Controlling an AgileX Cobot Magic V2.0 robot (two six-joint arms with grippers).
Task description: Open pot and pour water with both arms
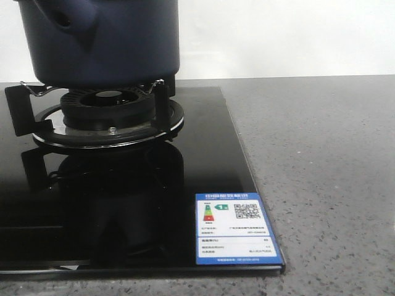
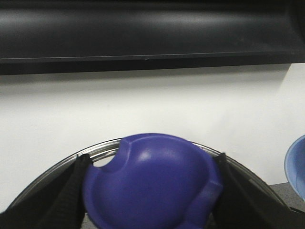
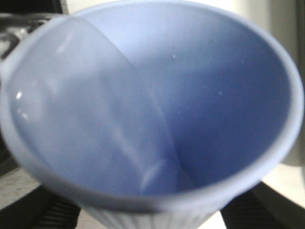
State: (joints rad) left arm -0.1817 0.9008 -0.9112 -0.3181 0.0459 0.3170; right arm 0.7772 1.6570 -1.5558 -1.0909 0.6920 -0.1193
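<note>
The dark navy pot (image 1: 105, 43) stands on the gas burner (image 1: 111, 108) at the far left, its top cut off by the front view's edge. Neither arm shows in that view. In the left wrist view my left gripper (image 2: 151, 164) is shut on a rounded blue lid knob (image 2: 152, 188). The lid's metal rim (image 2: 102, 149) curves behind the knob. My right gripper (image 3: 150, 217) is shut on a pale blue ribbed cup (image 3: 214, 95), and I look into its mouth. Clear water (image 3: 86, 119) seems to lie slanted inside. The same cup's edge (image 2: 298, 164) shows beside the lid.
The black glass stove top (image 1: 185, 185) carries a blue and white energy label (image 1: 233, 228) at its front right corner. Grey speckled counter (image 1: 321, 172) spreads to the right. A white wall (image 2: 143, 100) and a black hood (image 2: 143, 33) lie beyond the lid.
</note>
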